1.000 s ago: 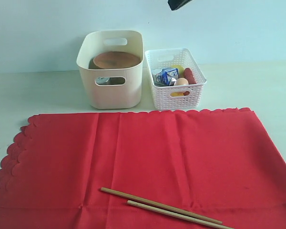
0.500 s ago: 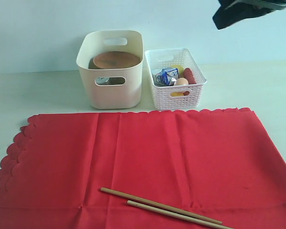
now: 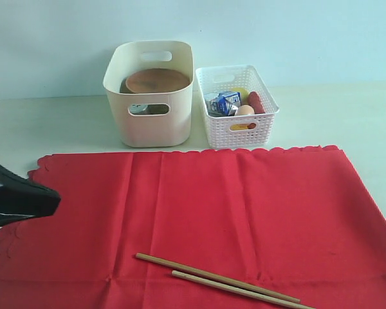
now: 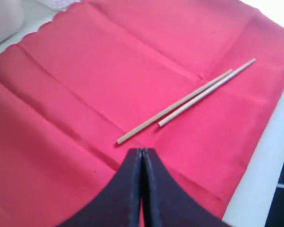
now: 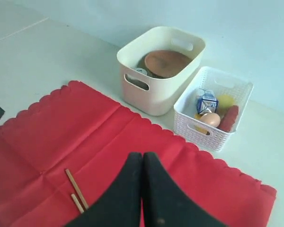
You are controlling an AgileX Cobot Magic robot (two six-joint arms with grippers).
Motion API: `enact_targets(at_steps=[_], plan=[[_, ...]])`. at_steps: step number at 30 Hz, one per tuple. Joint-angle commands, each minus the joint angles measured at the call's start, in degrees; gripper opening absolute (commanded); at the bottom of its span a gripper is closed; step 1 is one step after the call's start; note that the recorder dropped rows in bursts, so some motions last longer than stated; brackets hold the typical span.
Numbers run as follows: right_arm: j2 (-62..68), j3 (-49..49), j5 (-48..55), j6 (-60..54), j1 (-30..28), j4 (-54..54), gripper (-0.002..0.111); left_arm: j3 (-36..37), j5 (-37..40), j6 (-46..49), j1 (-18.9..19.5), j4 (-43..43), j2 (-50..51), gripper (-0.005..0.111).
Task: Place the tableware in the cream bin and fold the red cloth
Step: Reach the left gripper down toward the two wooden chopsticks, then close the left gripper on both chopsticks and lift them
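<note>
**Step in hand (judged):** collecting the last tableware outside the bin. Bearings are from the cloth's centre in the exterior view.

1. **Pair of long wooden chopsticks**. They lie on the cloth at about 6 o'clock, near its front edge. They run side by side and staggered, along a 10-to-4 line. Whether they touch cannot be told.
2. **Red cloth**. Spread flat and unfolded, with creases showing.
3. **Cream bin**. Off the cloth at 11 o'clock, just past the scalloped far edge. A round brown plate leans inside.
4. **White lattice basket**. At 1 o'clock, just beside the bin. It holds food and is not the target.
5. **Left gripper**. At 9 o'clock, by the cloth's left edge. Its fingers are pressed together and hold nothing.
6. **Right gripper**. Absent from the exterior view. Its own camera shows it high over the scene, with fingers likewise together and empty.

**Handling notes (judgement):**
- Spread the fingers before descending.
- Turn the wrist so the fingers cross the sticks' line.
- Take both sticks where they overlap, near the middle, so neither tips out.
- Thin round sticks are likely to roll, so close squarely on them.
- Stay just above the fabric, or the cloth may be pinched and dragged.
- Lift straight up and carry to 11 o'clock.
- Lower the sticks end-first beside the plate, since they look long for the opening.
- Fold the cloth only once it is bare.
</note>
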Motion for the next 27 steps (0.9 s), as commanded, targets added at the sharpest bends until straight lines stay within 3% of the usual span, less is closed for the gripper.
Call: enact_targets(at_steps=[1, 4, 15, 22, 27], plan=[[-7.5, 5.4, -0.9, 2.1, -0.3, -0.3, 0.000, -3.6, -4.6, 3.3, -6.7, 3.8, 6.5, 0.000], [-11.6, 9.7, -1.0, 5.6, -0.3, -1.9, 0.000, -5.5, -8.0, 3.4, -10.3, 6.6, 10.6, 0.003], [-28.3, 23.4, -2.9, 17.7, -0.3, -14.6, 0.000, -15.8, -10.7, 4.2, -24.5, 16.3, 26.6, 0.031], [-35.8, 27.7, -5.1, 19.1, -0.3, -17.2, 0.000, -25.2, -12.1, -0.3, -31.1, 24.8, 37.2, 0.063], [-36.1, 29.9, -9.6, 20.0, -0.3, -16.1, 0.000, -31.1, -10.1, -3.2, -34.3, 32.5, 44.0, 0.064]])
